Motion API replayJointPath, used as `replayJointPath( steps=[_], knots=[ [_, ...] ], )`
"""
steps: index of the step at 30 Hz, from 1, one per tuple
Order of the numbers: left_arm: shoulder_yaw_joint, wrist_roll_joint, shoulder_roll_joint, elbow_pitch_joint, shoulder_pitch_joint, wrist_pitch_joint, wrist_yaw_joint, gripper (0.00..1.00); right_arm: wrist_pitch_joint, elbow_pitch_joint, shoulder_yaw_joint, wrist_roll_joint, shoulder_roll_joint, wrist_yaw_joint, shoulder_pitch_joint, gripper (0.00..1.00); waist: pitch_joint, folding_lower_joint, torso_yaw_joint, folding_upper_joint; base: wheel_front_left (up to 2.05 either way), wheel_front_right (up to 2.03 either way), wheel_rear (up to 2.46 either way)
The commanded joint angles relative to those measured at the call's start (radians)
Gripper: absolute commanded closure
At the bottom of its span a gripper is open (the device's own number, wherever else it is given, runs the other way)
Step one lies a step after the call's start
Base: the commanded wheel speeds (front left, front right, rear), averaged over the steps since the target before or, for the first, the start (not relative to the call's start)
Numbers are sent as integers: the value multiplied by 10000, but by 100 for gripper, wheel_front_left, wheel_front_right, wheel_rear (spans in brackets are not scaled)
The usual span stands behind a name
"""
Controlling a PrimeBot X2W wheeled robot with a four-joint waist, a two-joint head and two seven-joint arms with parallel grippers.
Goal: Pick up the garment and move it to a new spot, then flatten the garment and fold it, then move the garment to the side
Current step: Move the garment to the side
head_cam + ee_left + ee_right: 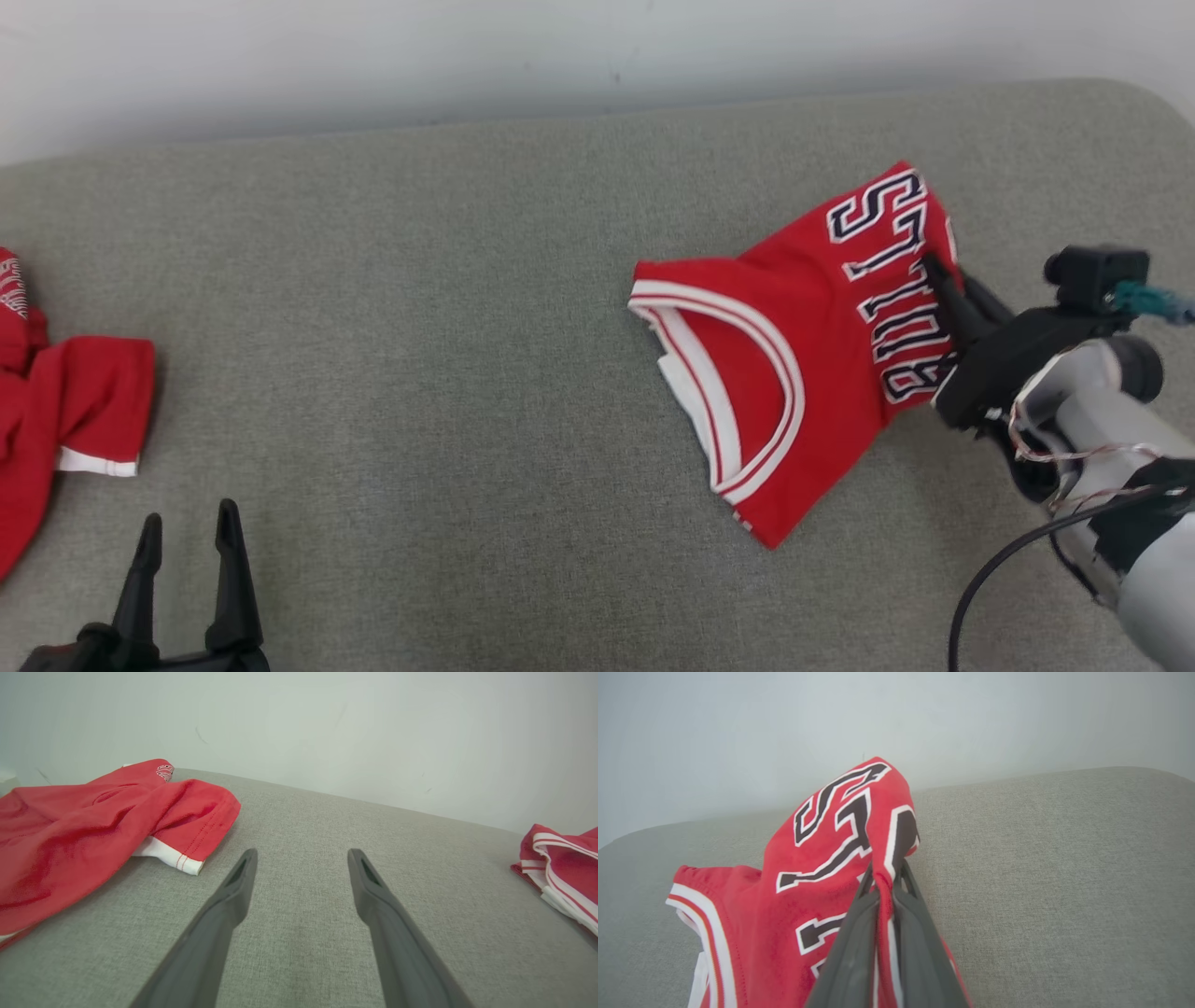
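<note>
Spanning the whole head view: a grey upholstered cushion (420, 327), with a pale wall behind. The red jersey (803, 345) lies on its right half, folded down to a compact wedge. Its white-trimmed neckline faces the centre and the black-and-white lettering runs along its right edge. A second red garment (65, 420) sits bunched at the far left edge, well apart from the jersey. Right gripper (943, 280) is clamped on the lettered edge. The right wrist view shows cloth pinched between the closed fingers and tented above the cushion, the rest trailing on it. My read: folding looks done, and an edge grip like this suits hauling it to the side. Risk: one pinch point, so the fold could fall open. Left gripper (187, 518) hovers at near left, jaws wide apart and holding nothing, probably parked clear of the work.
</note>
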Motion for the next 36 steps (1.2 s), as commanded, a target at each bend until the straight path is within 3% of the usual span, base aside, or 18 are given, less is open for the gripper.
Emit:
replayJointPath(
  steps=[1, 14, 36],
  knots=[
    [109, 50, 4, -76, -139, -30, -54, 0, -77, 133, -44, 61, -170, -3, -314, 100, 358, -2, -174, -1, 0, 0, 0],
    [590, 418, 188, -651, -588, -30, -249, 0, -113, 969, -121, 43, -957, -3, -2079, 100, 1502, -2, -644, -1, 0, 0, 0],
    [933, 672, 779, -2015, -575, 77, -178, 0, 216, 2443, 329, -485, -2038, -3, -4426, 100, 2848, -2, -1126, -1, 0, 0, 0]
  ],
)
